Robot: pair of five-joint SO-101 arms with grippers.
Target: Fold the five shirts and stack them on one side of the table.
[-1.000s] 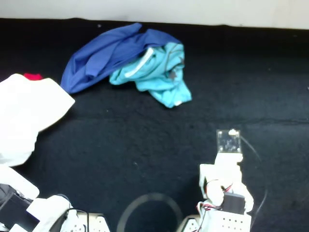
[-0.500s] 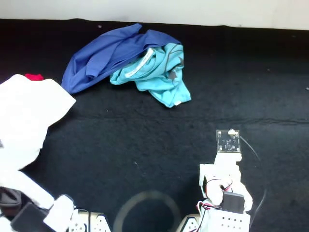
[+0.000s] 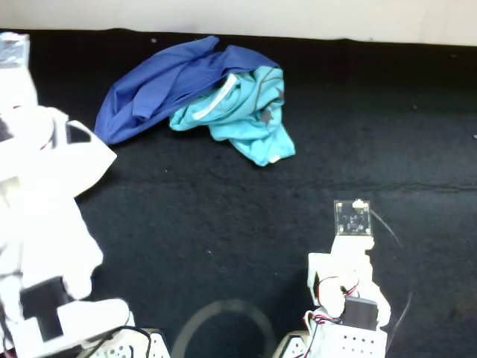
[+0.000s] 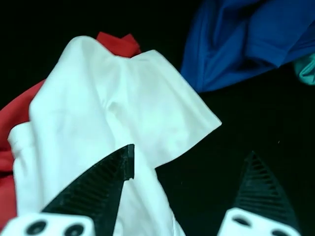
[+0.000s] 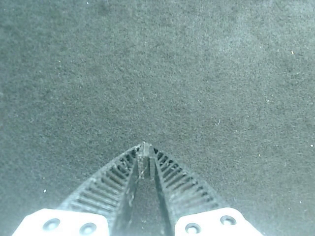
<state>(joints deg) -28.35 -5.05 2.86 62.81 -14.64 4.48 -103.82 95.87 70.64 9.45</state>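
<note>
A white shirt lies spread over a red shirt at the table's left side. My left gripper hangs open above the white shirt's right edge, with nothing between its fingers. My left arm stands over most of the white shirt in the high view. A dark blue shirt and a teal shirt lie crumpled together at the back middle. My right gripper is shut and empty over bare black cloth; that arm sits folded at the front right.
The black table cover is bare across the middle and right. A pale wall strip runs along the table's far edge. The dark blue shirt lies just beyond the white one.
My left arm has risen from the front left corner and swung out over the white shirt. The right arm and the blue and teal shirts have not moved.
</note>
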